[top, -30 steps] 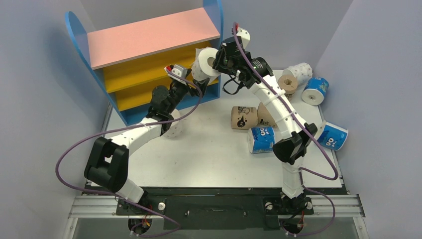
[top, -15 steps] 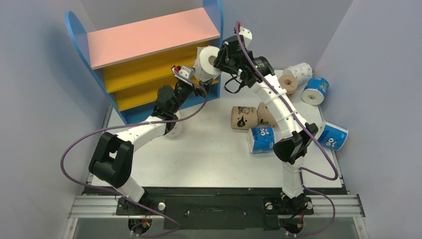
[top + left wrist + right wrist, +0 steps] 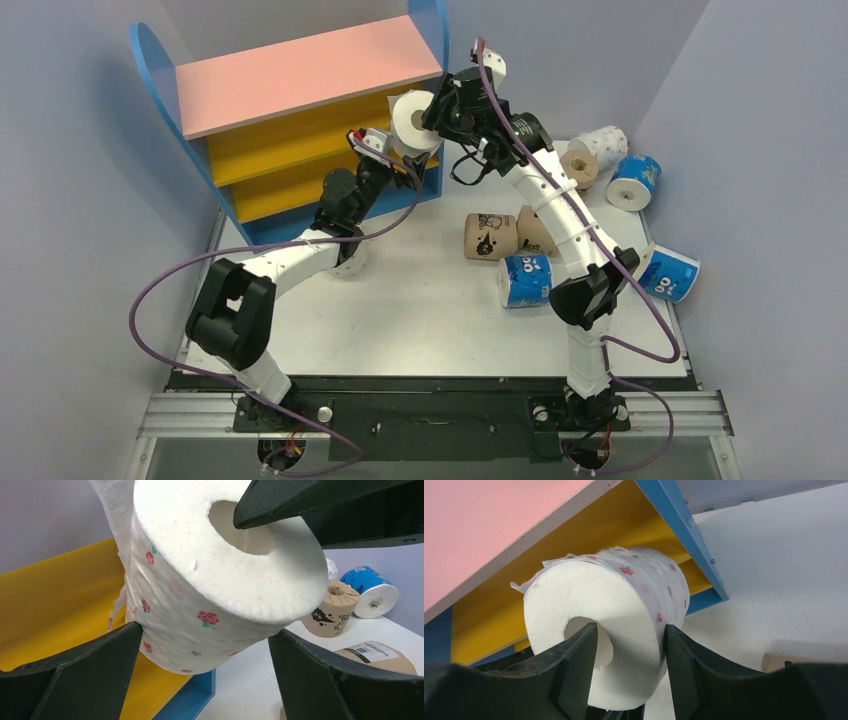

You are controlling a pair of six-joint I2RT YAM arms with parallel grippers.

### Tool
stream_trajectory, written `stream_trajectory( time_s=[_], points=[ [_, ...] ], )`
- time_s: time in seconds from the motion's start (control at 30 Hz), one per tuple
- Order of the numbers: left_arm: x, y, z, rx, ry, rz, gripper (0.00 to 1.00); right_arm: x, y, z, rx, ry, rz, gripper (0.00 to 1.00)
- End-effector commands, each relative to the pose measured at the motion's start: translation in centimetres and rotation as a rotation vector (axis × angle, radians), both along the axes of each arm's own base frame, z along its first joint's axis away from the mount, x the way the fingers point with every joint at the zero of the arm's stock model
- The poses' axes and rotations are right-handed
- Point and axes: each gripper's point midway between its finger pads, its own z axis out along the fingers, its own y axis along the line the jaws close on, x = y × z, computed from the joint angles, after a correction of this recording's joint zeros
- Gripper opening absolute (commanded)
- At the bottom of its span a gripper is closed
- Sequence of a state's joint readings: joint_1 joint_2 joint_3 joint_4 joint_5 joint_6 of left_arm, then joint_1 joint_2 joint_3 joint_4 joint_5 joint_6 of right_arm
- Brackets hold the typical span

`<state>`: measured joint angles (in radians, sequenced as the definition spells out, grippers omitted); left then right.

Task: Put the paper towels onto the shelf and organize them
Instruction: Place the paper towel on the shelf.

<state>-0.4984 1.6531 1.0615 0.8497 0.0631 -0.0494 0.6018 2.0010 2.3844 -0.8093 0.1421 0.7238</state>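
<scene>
- Right wrist view: right gripper [image 3: 630, 630] was opening, loose on the white flower-print roll [image 3: 574, 595], with 1 finger [image 3: 579, 650] inside the hollow core and the other outside the wall.
- Left gripper [image 3: 205, 630] was wide open from below, its 2 fingers [image 3: 100, 660] straddling the roll's lower end. Contact could not be told.
- The roll was in the air at the right open end of the shelf [image 3: 150, 60], just under the pink top board [image 3: 300, 75] and in front of the upper yellow board [image 3: 290, 140].
- Right arm reached far forward, wrist angled toward the shelf. Left arm was bent and stretched up under the roll.
- Other rolls lay on the table [image 3: 420, 310].
- Tan roll [image 3: 335, 612] had black cartoon print, and a sticker label [image 3: 375, 650] was too small to read.
</scene>
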Motion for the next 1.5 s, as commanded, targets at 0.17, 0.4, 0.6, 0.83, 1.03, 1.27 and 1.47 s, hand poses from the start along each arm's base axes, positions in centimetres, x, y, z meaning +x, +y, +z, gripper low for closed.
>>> stream_trajectory(
  time_s=[0.17, 0.4, 0.6, 0.83, 1.03, 1.27, 1.47],
  points=[
    [1.2, 1.2, 5.4, -0.124, -0.098, 0.090, 0.96, -0.1, 0.7, 3.7, 0.094, -0.074, 0.037, 0.53],
    [1.7, 1.6, 6.3, -0.156, -0.085, 0.117, 0.96, 0.1, 0.3, 3.4, 0.108, -0.059, 0.036, 0.59],
    [2.2, 1.7, 6.5, -0.155, -0.074, 0.137, 0.96, 0.3, 0.2, 3.4, 0.120, -0.054, 0.041, 0.60],
    [2.9, 2.3, 6.9, -0.158, -0.063, 0.184, 0.96, 0.3, -0.3, 3.7, 0.135, -0.055, 0.039, 0.68],
    [3.2, 2.7, 7.2, -0.165, -0.053, 0.208, 0.96, -0.2, -1.2, 4.3, 0.141, -0.062, 0.035, 0.70],
    [2.8, 2.8, 8.1, -0.166, -0.062, 0.201, 0.96, -1.1, -2.7, 3.8, 0.121, -0.065, 0.010, 0.70],
    [3.0, 2.9, 8.6, -0.159, -0.065, 0.212, 0.96, -1.8, -3.7, 3.7, 0.120, -0.069, 0.005, 0.70]
  ],
)
